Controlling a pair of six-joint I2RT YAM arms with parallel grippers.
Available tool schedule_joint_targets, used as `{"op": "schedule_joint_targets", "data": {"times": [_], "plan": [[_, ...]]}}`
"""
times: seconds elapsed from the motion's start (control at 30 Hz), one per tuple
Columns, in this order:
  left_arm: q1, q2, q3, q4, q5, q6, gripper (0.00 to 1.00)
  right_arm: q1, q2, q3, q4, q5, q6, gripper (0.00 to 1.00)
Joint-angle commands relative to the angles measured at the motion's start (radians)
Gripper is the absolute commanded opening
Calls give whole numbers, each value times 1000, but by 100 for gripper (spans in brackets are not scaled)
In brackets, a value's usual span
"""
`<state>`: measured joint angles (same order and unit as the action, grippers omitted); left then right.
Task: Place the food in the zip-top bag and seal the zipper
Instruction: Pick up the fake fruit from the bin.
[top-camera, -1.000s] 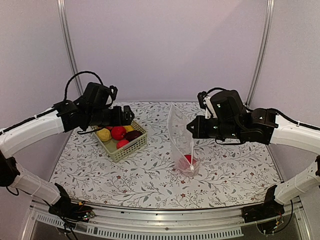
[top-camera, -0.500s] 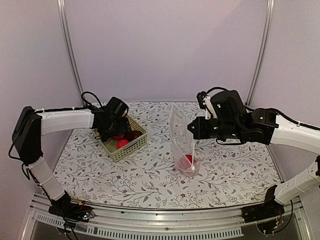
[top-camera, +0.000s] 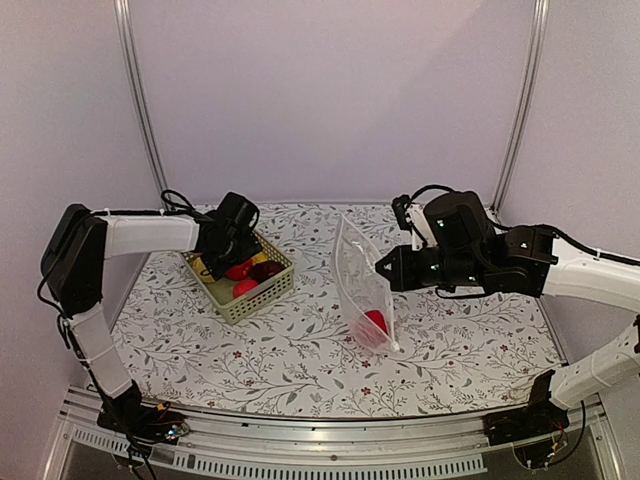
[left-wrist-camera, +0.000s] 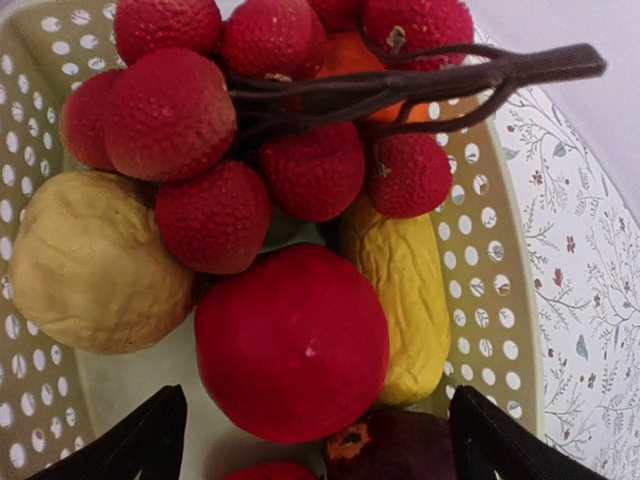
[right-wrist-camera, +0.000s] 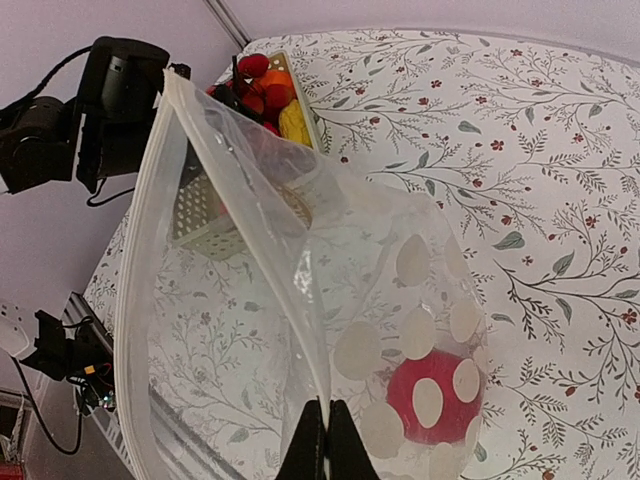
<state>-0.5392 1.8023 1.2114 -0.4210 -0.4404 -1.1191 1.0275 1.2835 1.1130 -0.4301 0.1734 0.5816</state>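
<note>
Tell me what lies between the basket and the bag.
Nothing; in the top view only bare floral tablecloth separates basket and bag.

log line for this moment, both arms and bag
left gripper open over round red fruit in basket | right gripper shut on zip-top bag, held up | one red toy inside | zipper unsealed

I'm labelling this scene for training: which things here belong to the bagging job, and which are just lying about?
Job: zip-top bag, its zipper, red toy fruit inside it, lychee bunch, round red fruit, lumpy yellow fruit, long yellow fruit, maroon fruit, left tool, right tool.
Lying about: pale green basket, floral table cover.
</note>
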Motion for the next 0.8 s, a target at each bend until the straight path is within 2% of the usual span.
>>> {"op": "schedule_joint_targets", "data": {"times": [0.0,0.47,0.77], "plan": [[35,42,17,18,-31,-25,90,5,-33,-19,23,19,-12,0],[69,129,45,30,6,-21,86,5,2,11,29,3,-31,0],[75,172,57,25,23,-15,87,6,4,12,29,8,-28,0]]}}
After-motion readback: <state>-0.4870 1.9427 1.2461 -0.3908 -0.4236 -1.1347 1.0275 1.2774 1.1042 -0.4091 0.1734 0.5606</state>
